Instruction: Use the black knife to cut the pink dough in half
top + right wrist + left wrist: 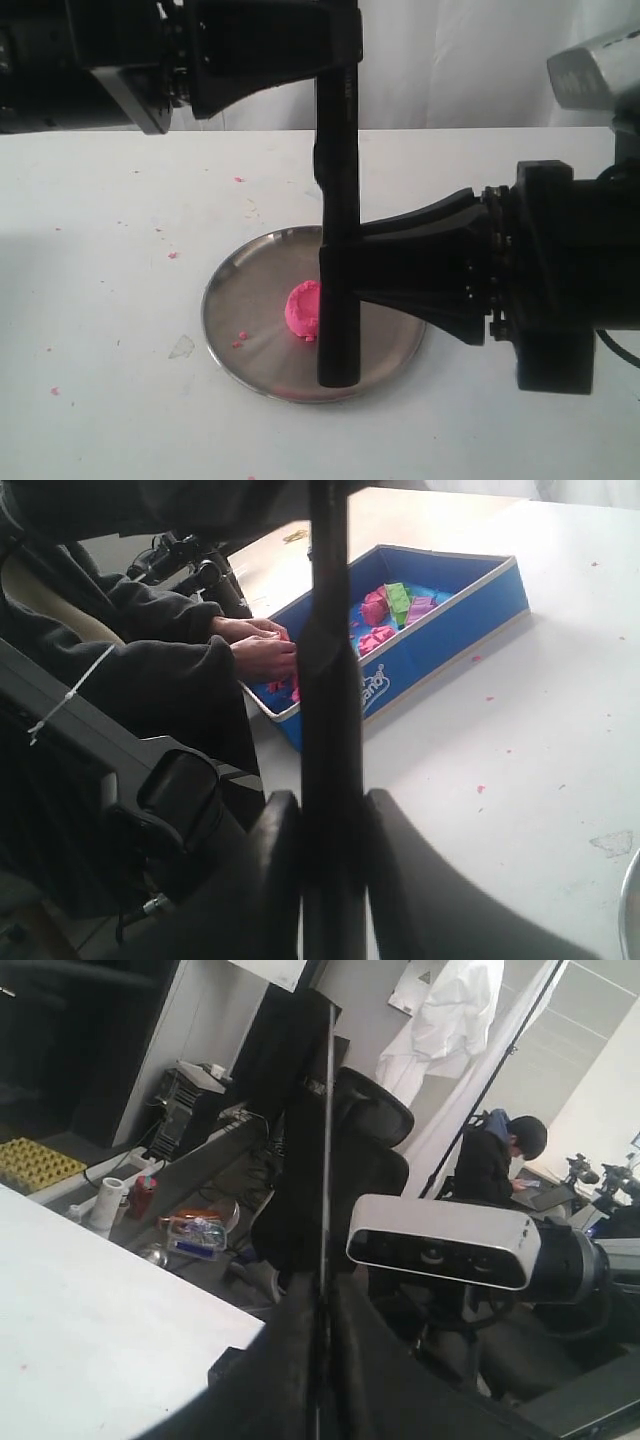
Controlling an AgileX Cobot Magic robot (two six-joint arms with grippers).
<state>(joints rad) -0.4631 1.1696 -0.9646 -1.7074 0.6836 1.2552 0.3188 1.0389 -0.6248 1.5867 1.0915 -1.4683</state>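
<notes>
The black knife [338, 180] hangs upright, its lower end over the steel plate [228, 300]. The pink dough [302, 308], one rounded lump, lies on the plate just left of the knife, partly hidden behind it. My left gripper [338, 55] is shut on the knife's upper part; in the left wrist view the knife [327, 1140] shows edge-on as a thin line between the closed fingers of that gripper [322, 1305]. My right gripper [340, 275] is shut on the knife lower down, and in the right wrist view the knife [330, 630] rises as a broad black bar from the gripper [330, 825].
Pink crumbs [240, 340] lie on the plate and on the white table [100, 250]. A blue box [440, 610] of coloured dough stands on the table, with a person's hands [260, 650] at it. A white camera [440, 1242] sits on the right arm.
</notes>
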